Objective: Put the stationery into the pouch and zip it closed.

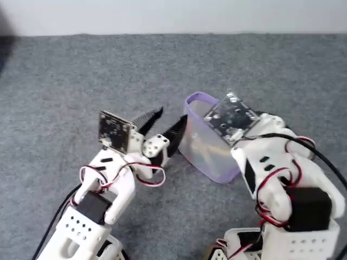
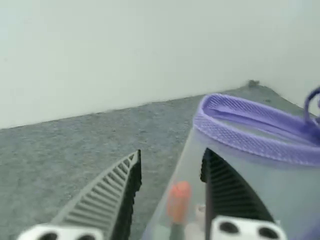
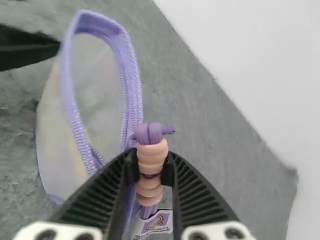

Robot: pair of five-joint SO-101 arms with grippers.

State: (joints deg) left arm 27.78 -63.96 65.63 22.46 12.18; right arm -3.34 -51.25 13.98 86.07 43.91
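Observation:
A translucent pouch (image 1: 205, 145) with a purple zip rim (image 1: 198, 99) hangs from my right gripper above the grey carpet, its mouth partly open. Stationery, one piece orange-tipped (image 2: 178, 198), shows through its wall. My right gripper (image 3: 150, 170) is shut on the pink beaded zip pull (image 3: 151, 161) with its purple knot, at the pouch's right end. My left gripper (image 1: 164, 123) is open beside the pouch's left wall (image 2: 250, 170); one finger (image 2: 227, 192) lies against that wall and the other finger (image 2: 112, 197) stands apart over the carpet.
Grey carpet (image 1: 108, 70) covers the table, bounded by a white wall (image 1: 173, 16) at the back. Red and black cables (image 1: 276, 179) loop over both arm bodies near the front edge.

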